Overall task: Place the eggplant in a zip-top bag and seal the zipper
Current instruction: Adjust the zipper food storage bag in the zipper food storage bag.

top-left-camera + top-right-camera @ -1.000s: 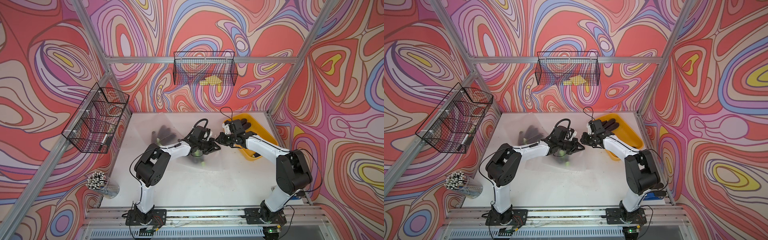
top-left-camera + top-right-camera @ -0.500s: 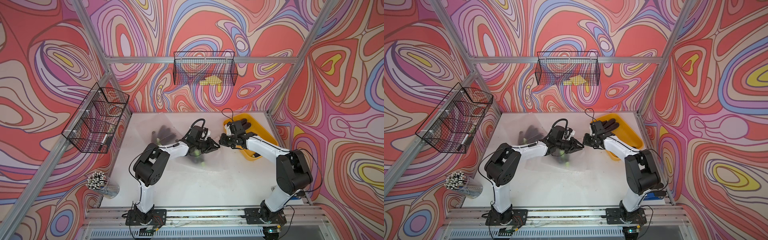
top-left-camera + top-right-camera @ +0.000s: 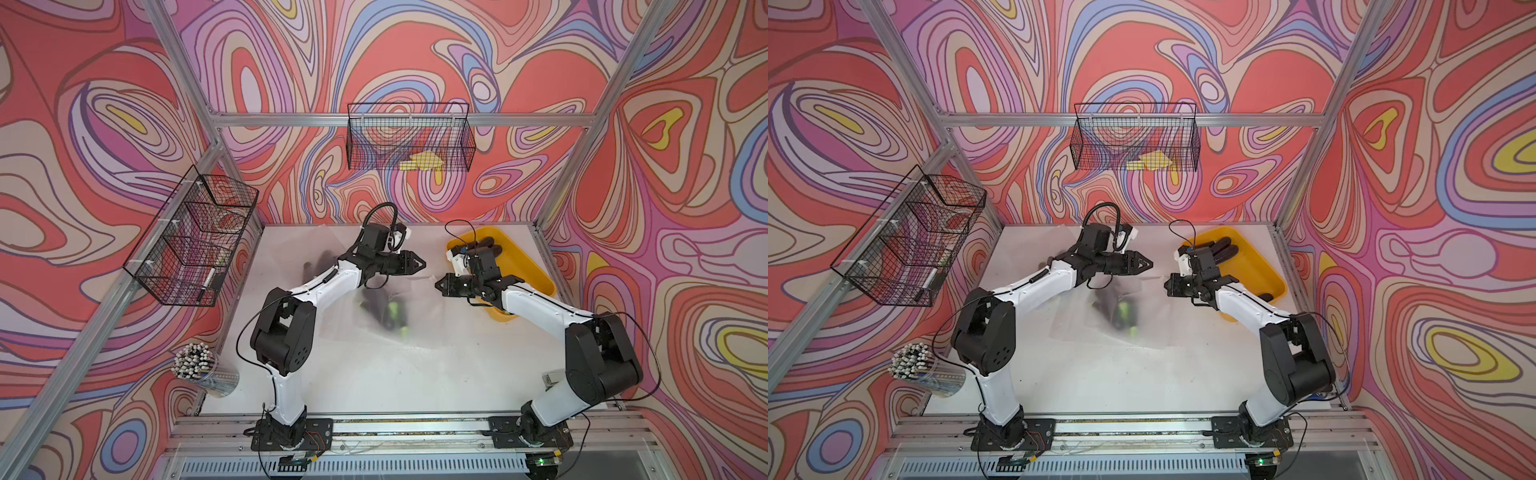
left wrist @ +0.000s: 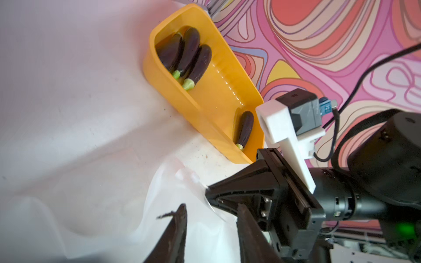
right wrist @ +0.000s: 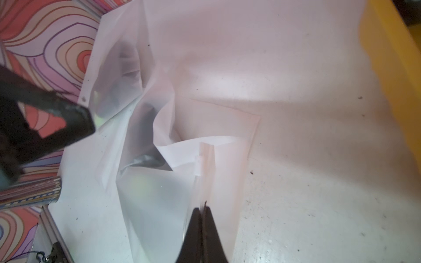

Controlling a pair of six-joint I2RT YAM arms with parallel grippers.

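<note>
Left claw (image 3: 417, 264) has just opened and lifted off the bag, while my right claw (image 5: 202, 207) is clamped on the bag (image 5: 157, 216) edge.

Table: I am looking at a flat white tabletop (image 3: 415, 374), in both top views (image 3: 1121, 382); small dark specks (image 5: 251, 172) dot it.
Tray: a yellow oblong plastic tray (image 3: 536, 268) sits on the far right side, its long side running beside the right edge (image 4: 205, 123).
Middle bag: a clear zip-top plastic bag (image 3: 419, 309) lies crumpled about mid-table (image 3: 1084, 320), near the tray; the edge toward the tray is raised (image 5: 159, 205).
Back bag: a second frosted plastic bag (image 3: 291, 249) lies toward the far left corner; whether the two bags touch I cannot tell.
</note>
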